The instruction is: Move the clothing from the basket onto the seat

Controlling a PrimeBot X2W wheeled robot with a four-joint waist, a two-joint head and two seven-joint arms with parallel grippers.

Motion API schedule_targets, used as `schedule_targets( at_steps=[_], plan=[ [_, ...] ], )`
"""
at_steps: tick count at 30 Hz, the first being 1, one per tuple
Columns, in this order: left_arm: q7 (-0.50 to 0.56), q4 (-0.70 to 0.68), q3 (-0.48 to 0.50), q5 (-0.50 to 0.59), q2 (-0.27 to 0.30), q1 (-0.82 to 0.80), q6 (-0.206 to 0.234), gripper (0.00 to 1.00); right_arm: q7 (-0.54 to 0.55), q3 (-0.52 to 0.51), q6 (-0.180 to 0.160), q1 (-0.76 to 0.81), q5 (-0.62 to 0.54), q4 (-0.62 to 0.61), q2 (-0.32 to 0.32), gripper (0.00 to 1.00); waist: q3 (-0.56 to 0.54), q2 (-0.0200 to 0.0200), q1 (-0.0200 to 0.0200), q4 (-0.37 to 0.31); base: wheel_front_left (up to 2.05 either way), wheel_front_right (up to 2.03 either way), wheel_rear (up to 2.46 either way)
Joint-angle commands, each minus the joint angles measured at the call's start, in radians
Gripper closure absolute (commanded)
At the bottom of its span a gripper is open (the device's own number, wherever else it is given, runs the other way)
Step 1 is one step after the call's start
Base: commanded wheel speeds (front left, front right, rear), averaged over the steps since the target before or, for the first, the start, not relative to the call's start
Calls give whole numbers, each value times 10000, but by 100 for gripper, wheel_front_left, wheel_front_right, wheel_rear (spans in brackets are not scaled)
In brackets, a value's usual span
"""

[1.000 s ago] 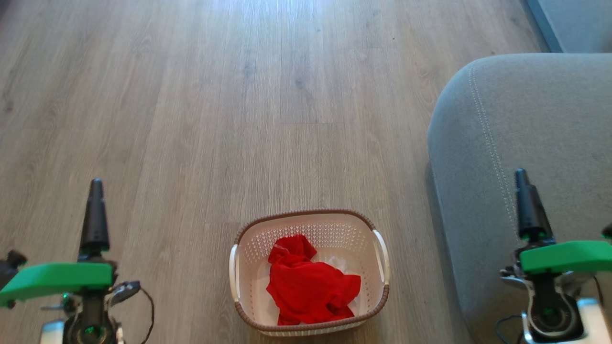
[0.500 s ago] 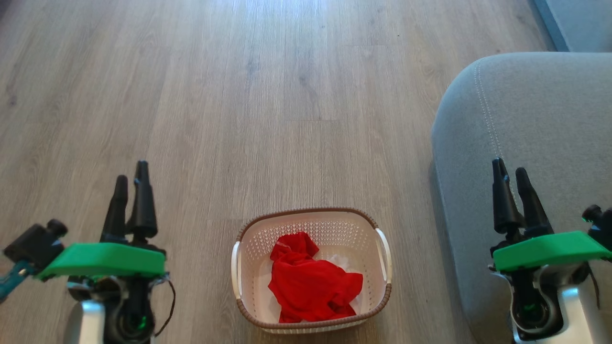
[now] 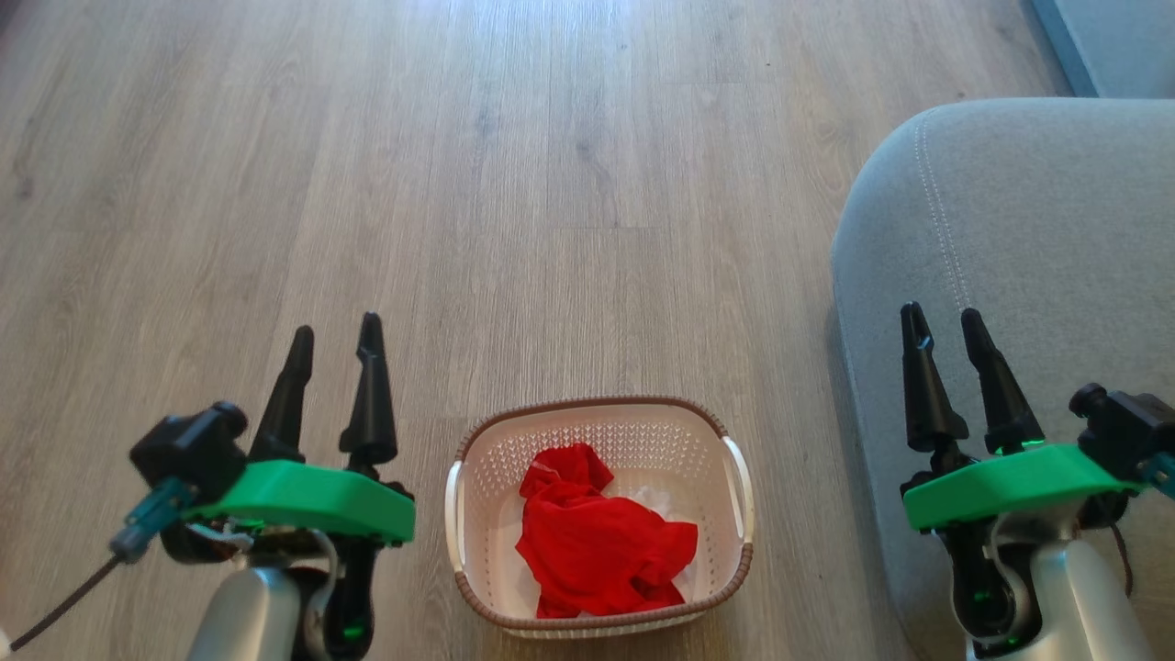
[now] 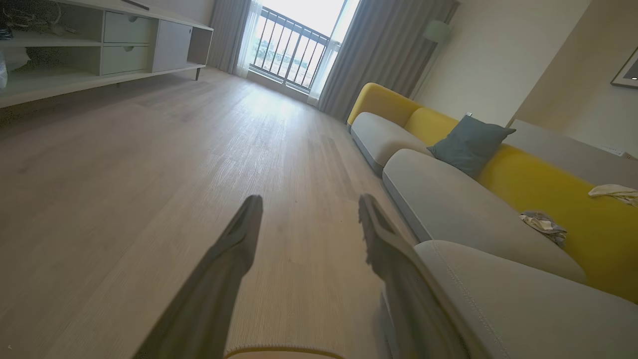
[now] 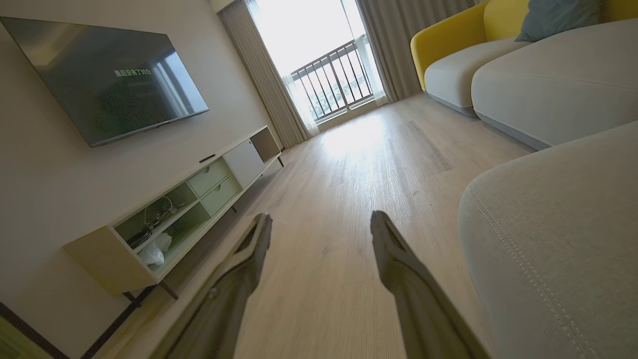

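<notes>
The cream basket [image 3: 477, 477] with a brown rim sits on the wood floor at the bottom centre of the head view. A crumpled red garment [image 3: 597, 542] lies in it, with a bit of white cloth [image 3: 654, 503] showing beneath. The grey seat [image 3: 1028, 229] fills the right side. My left gripper [image 3: 336, 332] hovers left of the basket, open and holding nothing. My right gripper [image 3: 944, 318] hangs open over the seat's left edge, also with nothing in it. The left wrist view catches the basket rim [image 4: 284, 353] at its bottom edge and the seat [image 4: 518, 304] to the right.
Wood floor [image 3: 459, 184] stretches ahead of the basket. A yellow-backed sofa [image 4: 448, 164] with a blue-grey cushion [image 4: 468, 142] runs along the right. A low TV cabinet [image 5: 189, 204] and a wall TV [image 5: 104, 75] stand on the left side of the room.
Both arms have swung inward and turned, so each gripper now shows both fingers spread apart. The left gripper moved right toward the basket. The basket and clothing have not moved.
</notes>
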Motion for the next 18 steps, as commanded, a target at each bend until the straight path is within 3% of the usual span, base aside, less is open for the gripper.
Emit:
schedule_targets(
  at_steps=[1, 9, 18],
  plan=[
    [-169, -401, -42, 445, 243, -644, 210, 0, -162, 181, 5, -530, -355, -470, -99, 0, 12, 0, 0, -1, 0, 0, 0],
    [-403, -201, -848, 1312, 547, -791, 818, 0, -399, 371, 5, -578, -1202, -508, -103, 0, 42, 0, 0, -6, 0, 0, 0],
    [-666, -779, -1020, 2238, 561, -970, 1563, 0, -665, 559, 5, -706, -2234, -739, -108, 0, 22, 0, 0, 11, 0, 0, 0]
  ],
)
